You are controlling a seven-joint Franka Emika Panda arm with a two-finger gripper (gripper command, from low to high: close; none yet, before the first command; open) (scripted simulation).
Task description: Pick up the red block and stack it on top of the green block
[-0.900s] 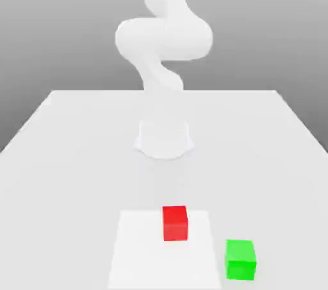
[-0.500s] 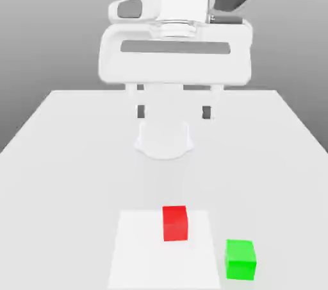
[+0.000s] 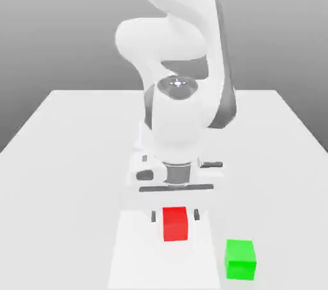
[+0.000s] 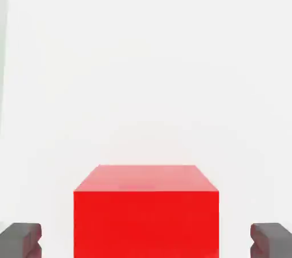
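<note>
A broad, flat, pale grey worktop with a smooth, plain surface spreads across the exterior view, its straight far edge meeting a plain grey backdrop. The backdrop shades from light grey at the top to darker grey near that edge. On the worktop lies a flat white four-sided patch, brighter than its surroundings.
</note>
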